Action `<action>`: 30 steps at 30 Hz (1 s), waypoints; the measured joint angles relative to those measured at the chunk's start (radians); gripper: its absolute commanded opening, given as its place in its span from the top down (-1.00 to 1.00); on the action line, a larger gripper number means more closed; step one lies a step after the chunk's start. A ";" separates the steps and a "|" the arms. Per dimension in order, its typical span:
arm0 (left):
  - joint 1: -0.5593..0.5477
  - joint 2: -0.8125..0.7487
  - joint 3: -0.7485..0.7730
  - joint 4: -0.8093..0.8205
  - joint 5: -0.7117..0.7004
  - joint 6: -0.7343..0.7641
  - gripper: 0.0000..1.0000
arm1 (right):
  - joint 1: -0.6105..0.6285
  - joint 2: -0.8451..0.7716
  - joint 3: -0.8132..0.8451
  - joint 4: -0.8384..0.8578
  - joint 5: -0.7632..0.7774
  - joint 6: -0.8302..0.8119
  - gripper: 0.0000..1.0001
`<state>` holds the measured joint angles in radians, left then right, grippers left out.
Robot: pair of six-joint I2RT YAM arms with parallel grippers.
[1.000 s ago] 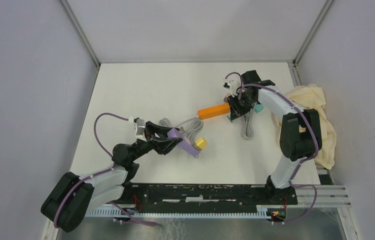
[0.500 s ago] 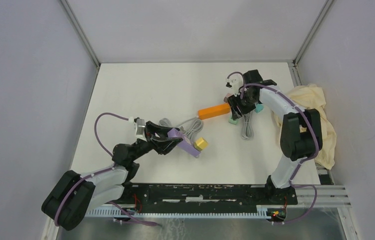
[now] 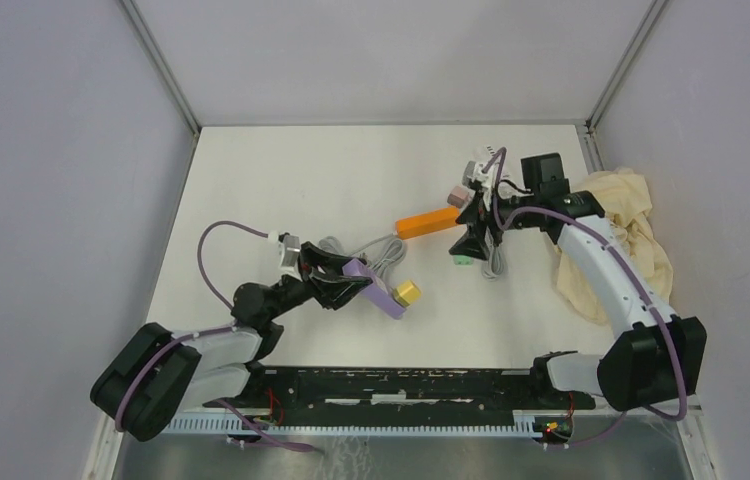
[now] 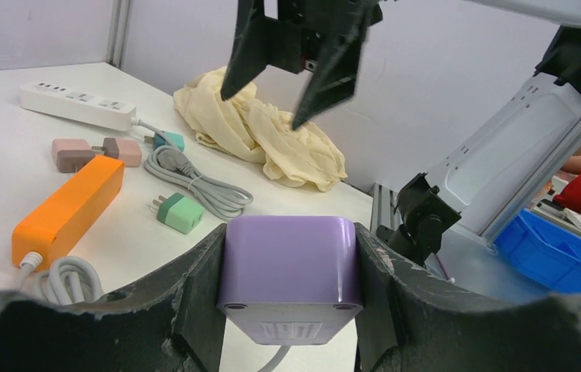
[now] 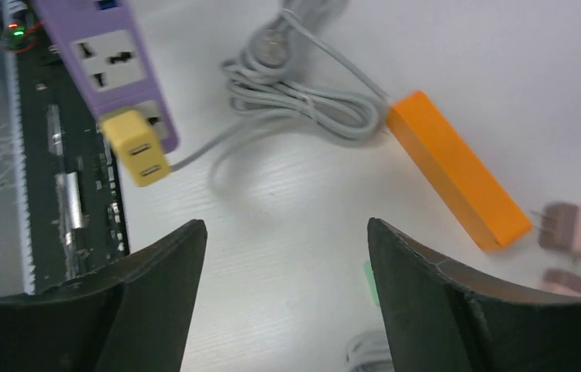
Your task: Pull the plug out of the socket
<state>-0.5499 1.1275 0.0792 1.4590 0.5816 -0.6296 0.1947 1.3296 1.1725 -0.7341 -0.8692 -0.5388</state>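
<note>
Right arm lifts away and turns toward the strip!
The right gripper (image 5: pixel 283 225) has lifted off the green plug (image 3: pixel 463 258), now loose on the table (image 3: pixel 281 180), jaws spread wide, wrist angled down toward the yellow plug (image 5: pixel 139 147). That plug looks still seated in the purple strip (image 3: pixel 376 287), which the left gripper (image 4: pixel 290 256) pinches firmly, raised off the table, so the pull remains.

Top camera: fixed high at 6 o'clock, looking down on the whole table (image 3: pixel 281 180). Left wrist camera: raised, close, facing 2 o'clock. Right wrist camera: raised, angled down toward 8 o'clock. All three take in the orange strip (image 3: pixel 427 221) and purple socket strip (image 3: pixel 376 286).
</note>
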 measured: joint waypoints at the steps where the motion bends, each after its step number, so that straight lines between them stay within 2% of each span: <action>1: -0.002 0.008 0.003 0.003 0.002 0.000 0.94 | 0.002 -0.025 -0.032 -0.001 -0.073 -0.044 -0.86; 3: -0.005 0.017 0.009 0.004 0.005 0.000 0.94 | 0.005 -0.058 -0.087 -0.019 -0.183 -0.143 -0.99; 7: -0.018 0.026 0.018 0.005 0.016 0.002 0.94 | 0.044 -0.084 -0.163 -0.138 -0.327 -0.395 -1.00; 9: -0.026 0.026 0.029 0.005 0.026 0.003 0.94 | 0.087 -0.081 -0.166 -0.171 -0.346 -0.457 -1.00; 12: -0.038 0.030 0.047 0.004 0.035 0.011 0.94 | 0.167 -0.070 -0.165 -0.179 -0.349 -0.496 -1.00; 16: -0.051 0.033 0.060 0.002 0.049 0.021 0.94 | 0.248 -0.052 -0.175 -0.102 -0.315 -0.428 -0.98; 18: -0.058 0.033 0.061 0.001 0.050 0.029 0.94 | 0.278 -0.051 -0.191 -0.042 -0.286 -0.369 -0.88; 23: -0.066 0.037 0.066 0.000 0.050 0.033 0.94 | 0.323 -0.027 -0.200 0.042 -0.250 -0.273 -0.51; 30: -0.068 0.037 0.072 -0.015 0.049 0.044 0.94 | 0.355 0.026 -0.195 0.020 -0.237 -0.270 -0.12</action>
<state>-0.6182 1.1645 0.1509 1.4441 0.6308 -0.5858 0.5499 1.3560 0.9775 -0.7139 -1.1057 -0.8089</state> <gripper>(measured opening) 0.595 0.630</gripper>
